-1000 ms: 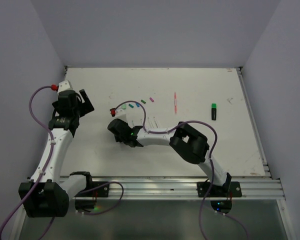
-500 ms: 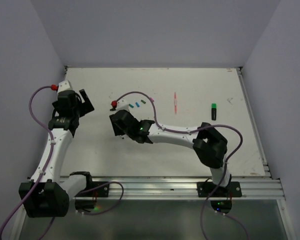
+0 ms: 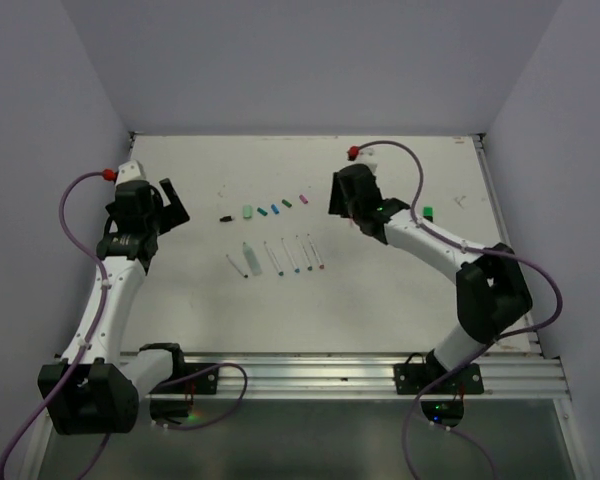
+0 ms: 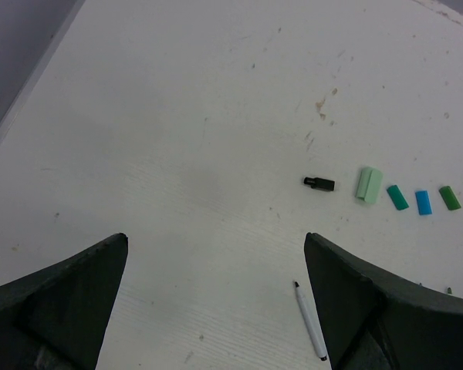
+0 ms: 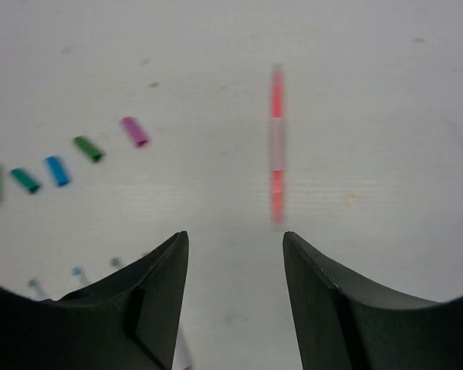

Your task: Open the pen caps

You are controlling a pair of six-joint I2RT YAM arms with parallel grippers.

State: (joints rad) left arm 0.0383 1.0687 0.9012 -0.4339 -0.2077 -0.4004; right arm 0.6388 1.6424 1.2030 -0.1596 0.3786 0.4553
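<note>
Right fingers (image 5: 150,308) (black wedges) near stubby caps (image 5: 134,131)

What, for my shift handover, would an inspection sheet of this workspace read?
Surface: white tabletop, scuffed, stained.
Job's things: six small plastic pen caps in a row, black to magenta; thin white pens nearby, tips bare; slim red pen apart; bright green cap beyond the right arm.
Clutter: nothing seen.
Grippers: left gripper open, empty; right gripper open, empty, near the red pen.
Cables: purple cables loop off both arms.
Surroundings: grey walls; metal rail at near edge.
</note>
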